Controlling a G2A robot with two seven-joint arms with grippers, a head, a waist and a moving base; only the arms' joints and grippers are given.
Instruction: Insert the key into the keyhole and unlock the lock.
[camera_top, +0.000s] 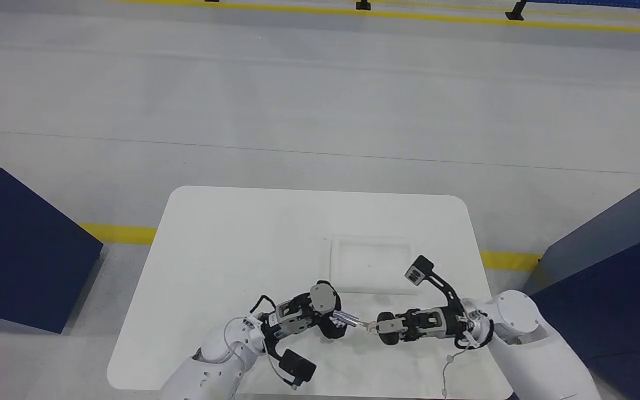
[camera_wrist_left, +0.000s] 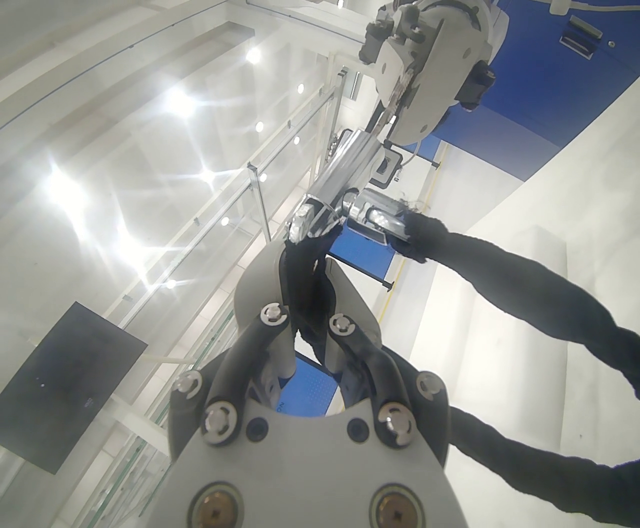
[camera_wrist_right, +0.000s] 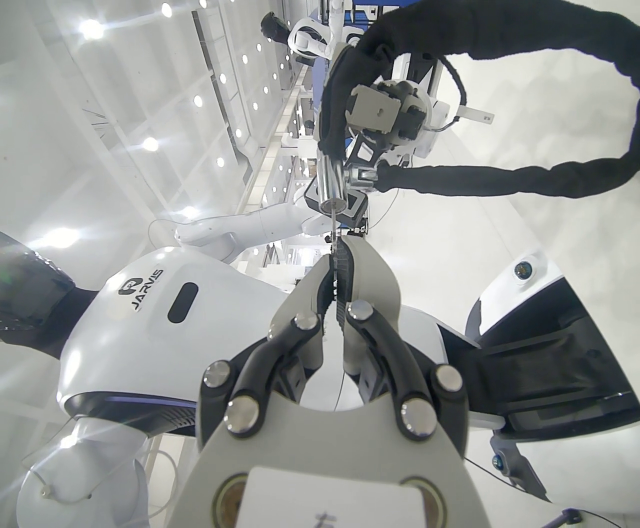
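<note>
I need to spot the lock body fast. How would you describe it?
Over the white table's edge nearest the robot, the two arms meet tip to tip. Between the left gripper and the right gripper sits the lock: a short shiny chrome cylinder, unlike the black fabric-sleeved cable looping off it and the thin flat key at its end.

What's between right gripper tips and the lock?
Only the key: its thin blade runs from the right gripper to the end face of the lock, in the right wrist view.
</note>
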